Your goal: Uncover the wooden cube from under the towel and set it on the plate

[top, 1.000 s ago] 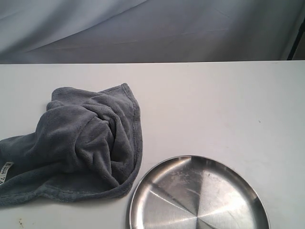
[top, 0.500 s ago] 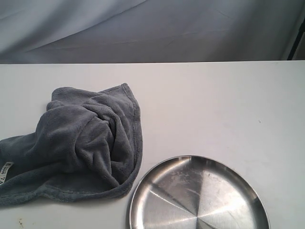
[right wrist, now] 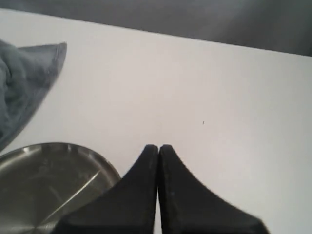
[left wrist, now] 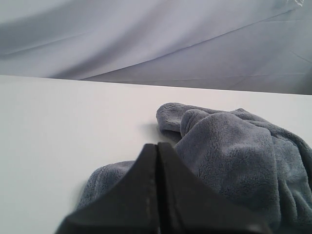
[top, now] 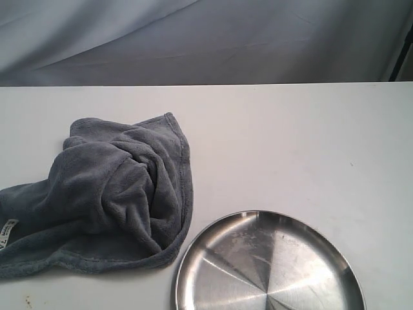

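**While the Cube Lies Hidden, the Towel Must Come Off First**

Since no wood shows in any view, the wooden cube can only be judged to sit somewhere beneath the towel (top: 110, 194), most likely under the tall bunched mound at its middle. The towel lies crumpled on the white worktop (top: 290, 148) toward its left edge, roughly midway between far and near edges, with its white tag (top: 8, 229) at the leftmost end. The plate (top: 268, 265) rests bare toward the near edge, its rim just beside the towel's hemmed corner but apart from it.

The left gripper (left wrist: 157, 145) hangs low in front of the cloth with its jaws pressed together and nothing between them. The right gripper (right wrist: 158, 146) is likewise closed and empty, held high and well away from the plate's rim. Neither appears in the exterior view.

The step in hand is the uncovering, and nothing of it is done yet. To do it well, the left jaws should spread first, then pinch a raised fold or the hem, taking cloth only and not pressing into the mound. Lifting upward before drawing toward the left edge should let the plush peel off without dragging or tipping the cube. Pulling away from the plate keeps the dish uncovered and leaves the right arm room to reach the block.
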`<state>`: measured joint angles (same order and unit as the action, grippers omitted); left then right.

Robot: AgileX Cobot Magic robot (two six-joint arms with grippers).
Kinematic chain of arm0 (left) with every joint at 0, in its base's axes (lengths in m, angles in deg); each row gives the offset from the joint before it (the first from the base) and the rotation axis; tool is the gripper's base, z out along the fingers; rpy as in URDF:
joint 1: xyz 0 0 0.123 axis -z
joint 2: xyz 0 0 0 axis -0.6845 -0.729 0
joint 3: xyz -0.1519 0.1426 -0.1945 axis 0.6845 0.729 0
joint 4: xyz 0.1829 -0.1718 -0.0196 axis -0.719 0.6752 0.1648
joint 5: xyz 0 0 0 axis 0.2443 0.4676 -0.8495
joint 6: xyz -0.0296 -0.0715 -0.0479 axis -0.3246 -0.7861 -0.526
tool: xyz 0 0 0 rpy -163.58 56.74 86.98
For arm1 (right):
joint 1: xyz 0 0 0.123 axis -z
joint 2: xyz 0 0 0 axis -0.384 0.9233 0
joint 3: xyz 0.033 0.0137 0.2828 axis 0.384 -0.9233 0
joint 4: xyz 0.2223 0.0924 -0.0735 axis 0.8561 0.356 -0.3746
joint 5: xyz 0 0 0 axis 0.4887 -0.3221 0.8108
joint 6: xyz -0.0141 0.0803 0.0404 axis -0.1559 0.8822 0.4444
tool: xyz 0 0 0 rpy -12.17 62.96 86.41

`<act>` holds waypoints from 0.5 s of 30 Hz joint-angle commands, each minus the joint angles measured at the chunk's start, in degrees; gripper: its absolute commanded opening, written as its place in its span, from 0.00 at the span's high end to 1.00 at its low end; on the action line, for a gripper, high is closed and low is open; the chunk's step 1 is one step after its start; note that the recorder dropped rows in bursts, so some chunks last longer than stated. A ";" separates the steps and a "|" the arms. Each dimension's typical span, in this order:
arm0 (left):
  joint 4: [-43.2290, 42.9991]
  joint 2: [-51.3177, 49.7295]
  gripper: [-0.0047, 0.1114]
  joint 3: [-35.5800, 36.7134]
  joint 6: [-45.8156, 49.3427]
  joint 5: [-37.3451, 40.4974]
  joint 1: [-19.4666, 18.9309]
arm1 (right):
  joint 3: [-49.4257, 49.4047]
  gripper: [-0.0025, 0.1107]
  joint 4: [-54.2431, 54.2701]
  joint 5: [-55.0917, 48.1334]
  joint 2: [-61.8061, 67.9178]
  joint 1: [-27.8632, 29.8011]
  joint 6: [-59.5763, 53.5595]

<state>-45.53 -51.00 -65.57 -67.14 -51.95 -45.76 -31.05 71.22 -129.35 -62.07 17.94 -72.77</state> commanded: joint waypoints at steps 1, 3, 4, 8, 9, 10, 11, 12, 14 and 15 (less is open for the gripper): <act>0.26 0.17 0.96 0.26 -0.59 -0.54 0.45 | 4.57 0.98 3.23 -4.51 6.46 0.08 -3.61; 0.26 0.17 0.96 0.26 -0.59 -0.54 0.45 | 6.16 0.98 5.15 -5.06 8.90 0.08 -4.13; 0.26 0.17 0.96 0.26 -0.59 -0.54 0.45 | 6.89 0.98 6.33 -5.46 10.20 0.08 -4.94; 0.26 0.17 0.96 0.26 -0.59 -0.54 0.45 | 9.51 0.98 11.51 -5.95 14.77 -0.03 -9.76; 0.26 0.17 0.96 0.26 -0.59 -0.54 0.45 | 10.06 0.98 12.88 -6.09 15.76 -0.03 -10.64; 0.26 0.17 0.96 0.26 -0.59 -0.54 0.45 | 10.85 0.98 14.52 -6.58 17.08 -0.03 -11.83; 0.26 0.17 0.96 0.26 -0.59 -0.54 0.45 | 11.72 0.98 16.21 -7.46 18.45 -0.03 -13.64; 0.26 0.17 0.96 0.26 -0.59 -0.54 0.45 | 12.69 0.98 17.83 -8.60 19.88 -0.03 -15.00; 0.26 0.17 0.96 0.26 -0.59 -0.54 0.45 | 14.64 0.98 20.88 -10.94 22.83 -0.03 -17.80; 0.26 0.17 0.96 0.26 -0.59 -0.54 0.45 | 15.61 0.98 21.88 -11.80 24.32 -0.13 -18.57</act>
<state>-45.53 -51.00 -65.57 -67.14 -51.95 -45.76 -17.80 89.43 -138.69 -41.06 17.94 -87.74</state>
